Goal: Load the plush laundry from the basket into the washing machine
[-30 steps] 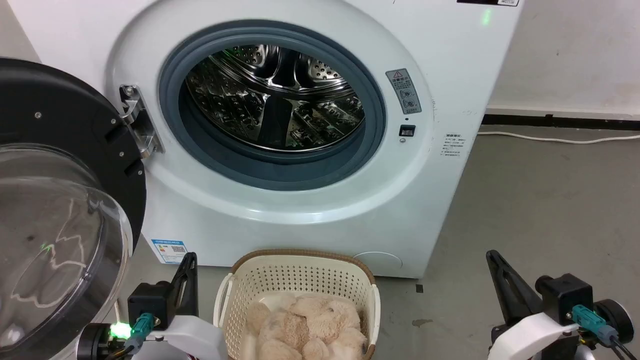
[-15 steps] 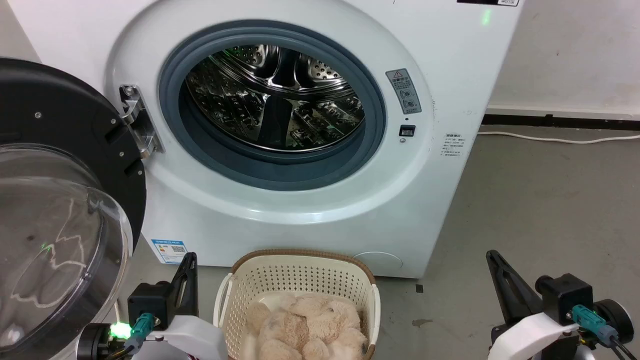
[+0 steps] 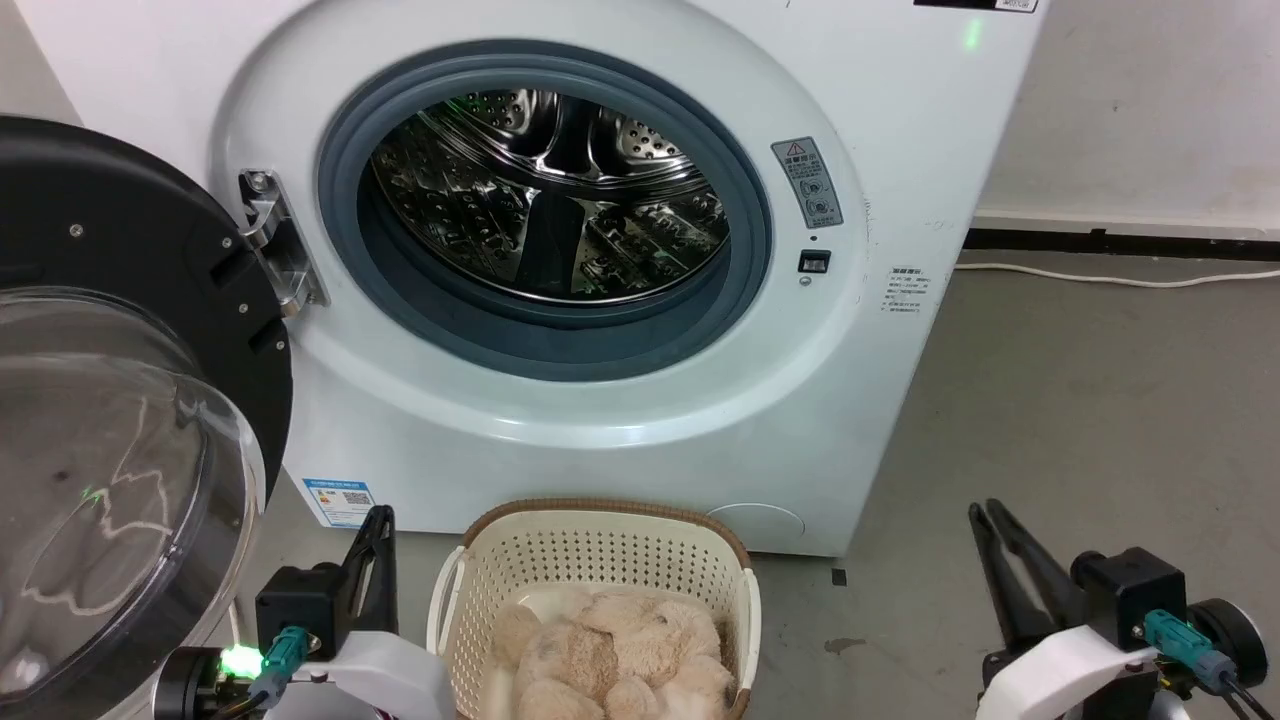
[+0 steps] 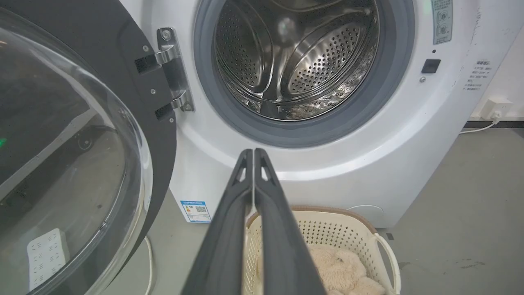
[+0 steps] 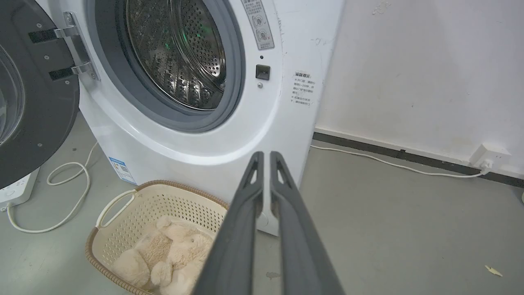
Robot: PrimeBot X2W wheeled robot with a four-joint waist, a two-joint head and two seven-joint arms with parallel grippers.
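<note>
Washing machine (image 3: 900, 150): stands on the grey floor (image 3: 1100, 420), front towards the robot; its door (image 3: 130, 220) is swung wide open on the robot's left, with the black rim and clear bubble turned towards the head camera; the grey seal (image 3: 560, 345) is exposed all round the opening, and the perforated steel drum (image 3: 550, 210) is in plain view behind it; a small green light (image 3: 972, 38) glows near the top right of the cabinet

Basket (image 3: 600, 545): upright on the floor, just in front of the machine's base and below the door opening, its brown rim close to the white panel

Plush laundry (image 3: 620, 660): lies inside the basket, cream-beige and bunched up with its rounded limbs uppermost; it takes up most of the basket's width, and both grippers are clear of it

Left gripper (image 4: 254, 152): low and just beside the basket's left side in the head view, fingers pointing up towards the machine; its wrist view shows the two long dark fingers pressed together along their length, empty

Right gripper (image 5: 265, 155): low and well apart from the basket on its right, above the floor; its fingers stand a narrow slit apart and grip nothing

White cable (image 3: 1100, 278): runs along the floor at the foot of the wall, right of the machine
</note>
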